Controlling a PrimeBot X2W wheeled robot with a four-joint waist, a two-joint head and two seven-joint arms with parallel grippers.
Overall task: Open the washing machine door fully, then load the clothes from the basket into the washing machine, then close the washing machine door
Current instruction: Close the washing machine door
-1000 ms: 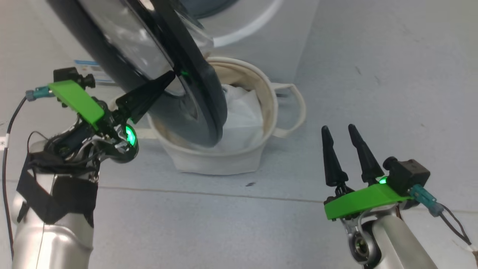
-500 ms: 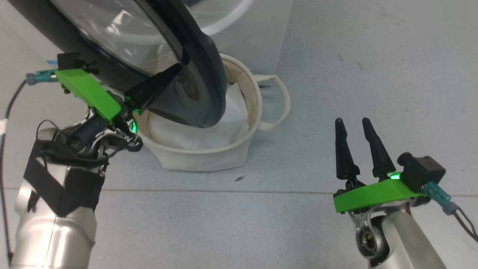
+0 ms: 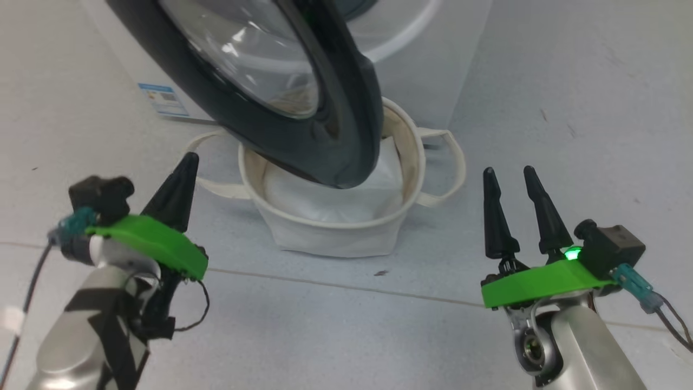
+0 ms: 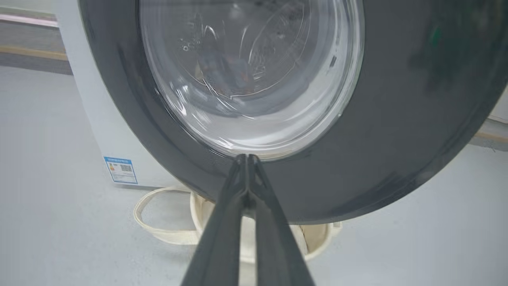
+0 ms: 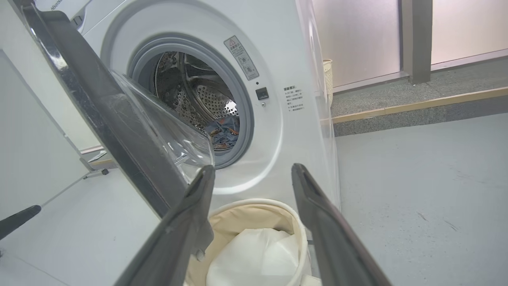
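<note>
The washing machine door (image 3: 303,130) stands partly open, its black ring and glass bowl hanging over the basket (image 3: 335,233). In the left wrist view the door (image 4: 397,119) is close ahead of my left gripper (image 4: 247,157), which is shut on nothing. Seen from the head, my left gripper (image 3: 188,160) is left of the basket and clear of the door. My right gripper (image 3: 508,172) stands open and empty to the basket's right. Through the right gripper (image 5: 253,169) I see the washing machine (image 5: 285,131) with blue clothes (image 5: 224,133) lying in its drum.
A white padding sheet (image 5: 254,258) lies in the basket (image 5: 254,216). A blue sticker (image 3: 165,100) marks the machine's left lower front. Grey floor spreads on the right, with a raised kerb (image 5: 416,107) behind. A dark fingertip (image 5: 18,220) shows at the left.
My left gripper has come off the door's edge and dropped down and to the left, still shut. The head view has shifted. The right gripper has hardly moved.
</note>
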